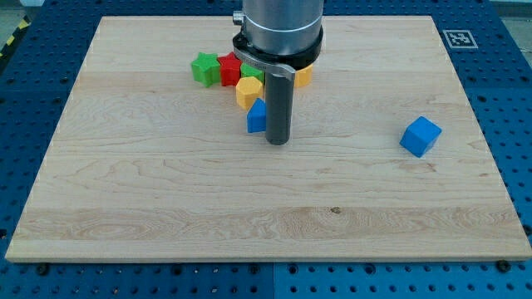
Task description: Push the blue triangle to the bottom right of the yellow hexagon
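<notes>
Tip [277, 141] upright, touching blue triangle [256, 117]

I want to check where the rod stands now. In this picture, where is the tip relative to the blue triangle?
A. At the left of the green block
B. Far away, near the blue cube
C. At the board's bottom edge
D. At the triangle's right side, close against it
D: my tip stands close against the view's right side of the blue triangle, just below the yellow hexagon.
</notes>
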